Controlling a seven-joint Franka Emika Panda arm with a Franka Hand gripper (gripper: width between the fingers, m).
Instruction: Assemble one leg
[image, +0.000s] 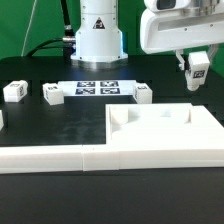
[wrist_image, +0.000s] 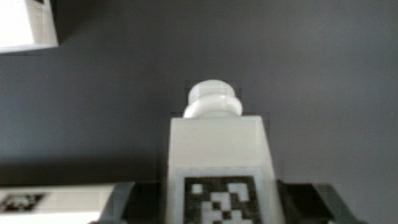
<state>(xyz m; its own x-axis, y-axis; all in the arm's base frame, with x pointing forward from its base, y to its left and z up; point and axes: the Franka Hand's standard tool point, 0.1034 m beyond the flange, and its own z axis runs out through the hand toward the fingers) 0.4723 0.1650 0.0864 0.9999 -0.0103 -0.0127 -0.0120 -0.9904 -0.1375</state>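
— What's nearest on your feed?
— A chunky, smooth white plastic U-shaped wall (image: 150, 135) on the matte black desk (image: 60, 125). Behind it lies the marker board (image: 97, 87).
— And the leg?
— The leg (wrist_image: 219, 150), a small white plastic rectangular post with a tag and a rounded peg, is clenched in my claw (image: 197, 72). That's farther back at the exterior view's right, wrist pointing down.

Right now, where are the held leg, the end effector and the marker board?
held leg (wrist_image: 217, 140): wrist view, white face.
end effector (image: 197, 68): exterior view, between fingertips.
marker board (image: 98, 87): exterior view, middle.
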